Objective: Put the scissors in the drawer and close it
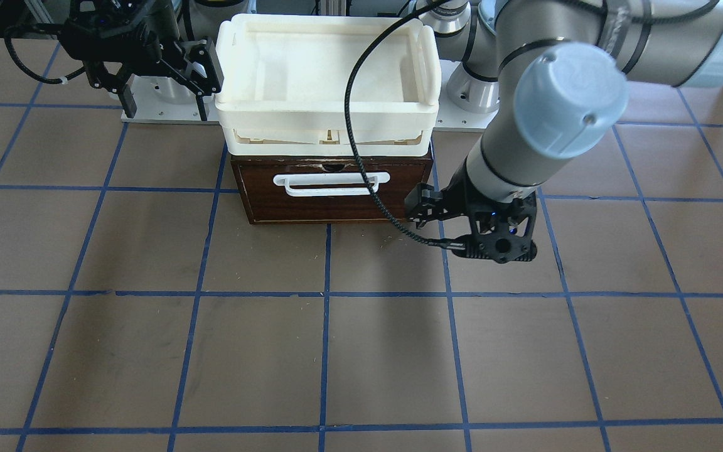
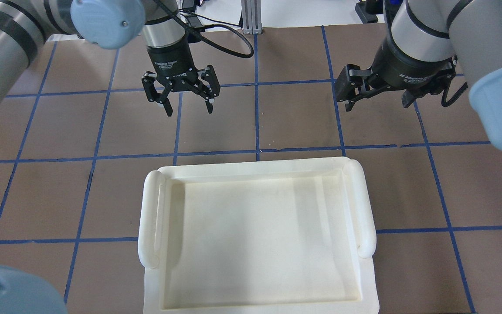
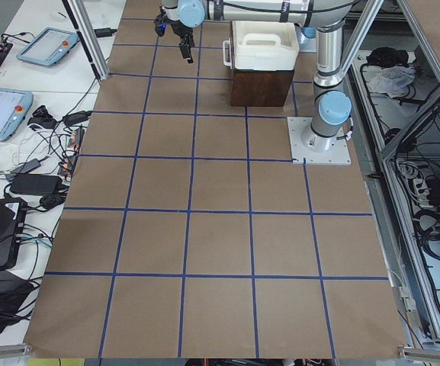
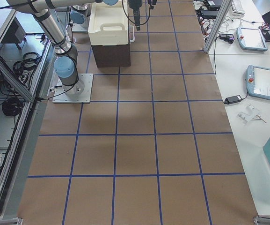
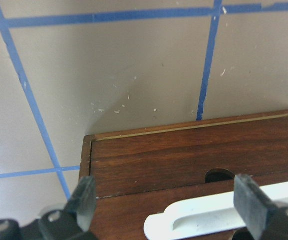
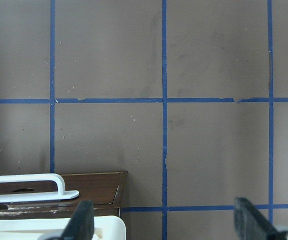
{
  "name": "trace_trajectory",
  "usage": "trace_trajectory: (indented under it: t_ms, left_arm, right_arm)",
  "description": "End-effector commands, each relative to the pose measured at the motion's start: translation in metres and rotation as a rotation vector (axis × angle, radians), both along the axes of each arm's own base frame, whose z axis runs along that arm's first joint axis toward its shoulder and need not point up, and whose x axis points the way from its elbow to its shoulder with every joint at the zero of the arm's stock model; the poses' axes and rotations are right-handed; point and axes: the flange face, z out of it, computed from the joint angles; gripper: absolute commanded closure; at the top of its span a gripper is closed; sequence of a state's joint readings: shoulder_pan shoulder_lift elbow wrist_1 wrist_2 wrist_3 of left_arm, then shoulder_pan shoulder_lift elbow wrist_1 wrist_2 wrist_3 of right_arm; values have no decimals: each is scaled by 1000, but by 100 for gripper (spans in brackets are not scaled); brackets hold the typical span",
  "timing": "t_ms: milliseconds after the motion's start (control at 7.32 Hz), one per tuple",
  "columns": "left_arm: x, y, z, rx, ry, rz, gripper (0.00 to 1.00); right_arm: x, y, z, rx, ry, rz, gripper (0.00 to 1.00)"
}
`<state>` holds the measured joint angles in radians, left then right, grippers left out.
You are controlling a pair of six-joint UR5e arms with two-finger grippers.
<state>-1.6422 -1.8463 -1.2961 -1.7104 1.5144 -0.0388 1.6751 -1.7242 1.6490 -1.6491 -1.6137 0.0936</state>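
The drawer has a dark brown front and a white bar handle. It sits pushed in, flush with its box. The scissors show in no view. My left gripper is open and empty, just off the drawer front's corner. From overhead it hangs over the table beyond the tray. The left wrist view shows its open fingers astride the drawer front and the handle. My right gripper is open and empty, higher up beside the box. Its wrist view shows the drawer's corner.
A white plastic tray stands on top of the drawer's box, and its rim fills the near part of the overhead view. A black cable hangs across the drawer front. The table is brown with blue grid lines.
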Motion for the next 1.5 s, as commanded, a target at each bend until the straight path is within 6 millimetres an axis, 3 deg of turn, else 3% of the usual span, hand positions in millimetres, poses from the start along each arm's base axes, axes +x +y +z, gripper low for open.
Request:
trace_trajectory:
  t_ms: [0,137,273,546,1366]
  left_arm:
    - [23,38,70,-132,-6,-16,0]
    - [24,47,80,-192,-7,-22,0]
    - [30,50,75,-257,-34,-31,0]
    - [38,78,78,-270,-51,-21,0]
    - [38,81,73,-252,-38,-18,0]
  right_arm:
    - [0,0,0,1,5,-1,0]
    - [0,0,0,0,5,-1,0]
    - [0,0,0,0,5,-1,0]
    - [0,0,0,0,0,0,0]
    - [0,0,0,-1,-2,0,0]
